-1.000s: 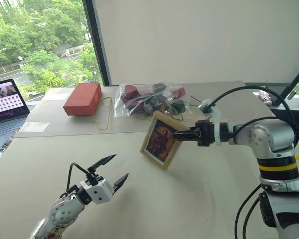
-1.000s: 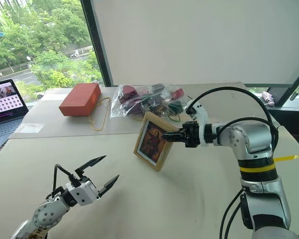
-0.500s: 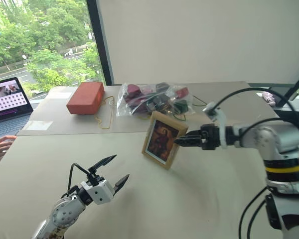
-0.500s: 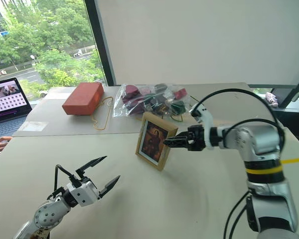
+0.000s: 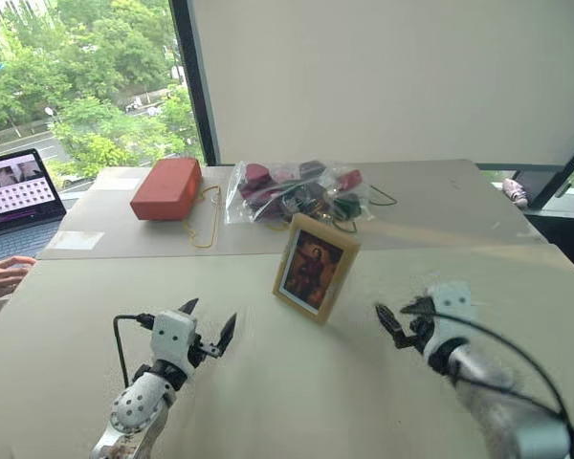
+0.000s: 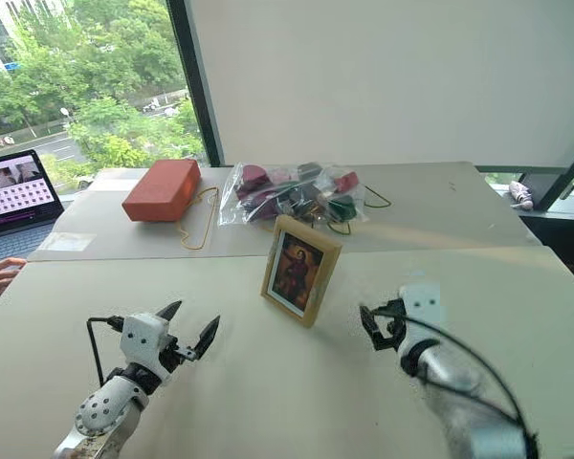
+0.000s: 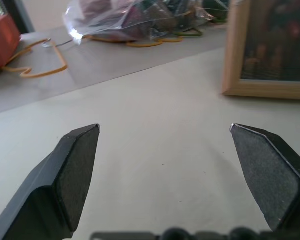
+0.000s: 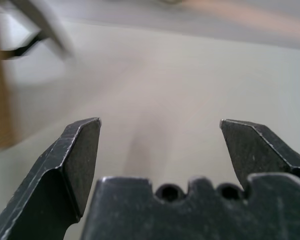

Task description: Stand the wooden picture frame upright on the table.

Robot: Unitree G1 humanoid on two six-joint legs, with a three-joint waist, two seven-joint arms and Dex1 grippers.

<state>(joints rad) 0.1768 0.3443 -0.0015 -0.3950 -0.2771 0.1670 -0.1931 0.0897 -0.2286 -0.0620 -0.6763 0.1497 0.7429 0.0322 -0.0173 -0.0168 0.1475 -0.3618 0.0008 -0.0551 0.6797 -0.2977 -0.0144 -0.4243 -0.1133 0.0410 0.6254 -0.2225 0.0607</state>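
Left gripper (image 5: pixel 209 327) hovers spread and empty, left of the wooden picture frame (image 5: pixel 314 267). That frame now stands upright on the tabletop (image 5: pixel 287 382), unsupported, so the task looks done. Right of the frame, the right gripper (image 5: pixel 399 317) has let go and pulled back, jaws spread. No readable writing anywhere.

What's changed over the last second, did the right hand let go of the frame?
Yes. The right hand has released the frame, opened, and pulled back and down toward the robot. The frame now stands upright alone on the table. The left hand stayed open, only rolling. Brick and bag unchanged.
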